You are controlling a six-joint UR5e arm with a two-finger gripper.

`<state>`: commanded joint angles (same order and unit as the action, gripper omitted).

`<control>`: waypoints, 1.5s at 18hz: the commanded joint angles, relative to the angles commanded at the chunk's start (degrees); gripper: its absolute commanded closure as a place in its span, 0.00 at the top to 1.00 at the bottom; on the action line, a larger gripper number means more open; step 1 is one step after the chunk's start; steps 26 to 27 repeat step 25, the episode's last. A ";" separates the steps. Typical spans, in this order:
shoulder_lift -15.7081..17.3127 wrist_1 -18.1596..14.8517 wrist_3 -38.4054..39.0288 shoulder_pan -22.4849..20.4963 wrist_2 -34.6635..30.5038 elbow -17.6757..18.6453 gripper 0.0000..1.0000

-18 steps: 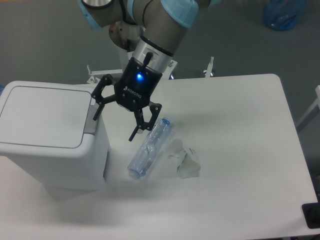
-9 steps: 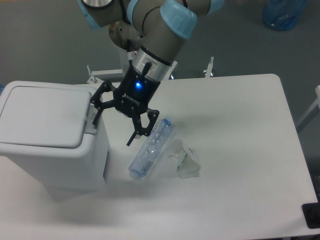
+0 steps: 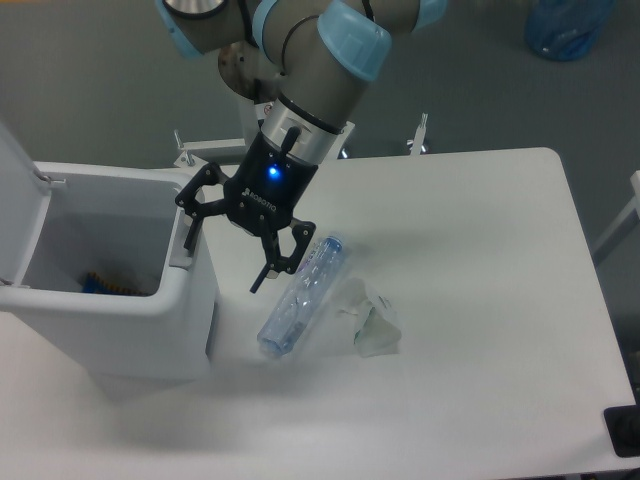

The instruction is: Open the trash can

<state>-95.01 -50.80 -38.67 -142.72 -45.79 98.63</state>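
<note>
White tabletop point(image 3: 480, 300) fills most of our view, with grey floor behind it. At the left edge we see the large white boxy plastic trash can point(image 3: 120, 320), its flat lid point(image 3: 18, 205) swung up on the far left side so the inside shows, with something blue and orange lying at the bottom. Our black two-finger gripper point(image 3: 222, 255) hangs at the bin's right rim with its fingers spread wide; one fingertip sits at the grey push tab point(image 3: 181, 262), the other points down toward a clear crushed plastic bottle point(image 3: 298, 300) lying on the table. Just beside the bottle lies a crumpled piece of clear plastic wrap point(image 3: 372, 325).
</note>
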 joint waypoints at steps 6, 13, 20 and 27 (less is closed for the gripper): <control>-2.72 1.75 -0.70 -6.15 -3.33 -4.58 1.00; -11.41 1.76 -19.49 -12.40 -31.34 -2.82 1.00; -17.14 0.97 -28.62 -14.69 -37.35 -8.89 1.00; -16.87 0.61 -41.40 -14.16 -42.54 -7.31 1.00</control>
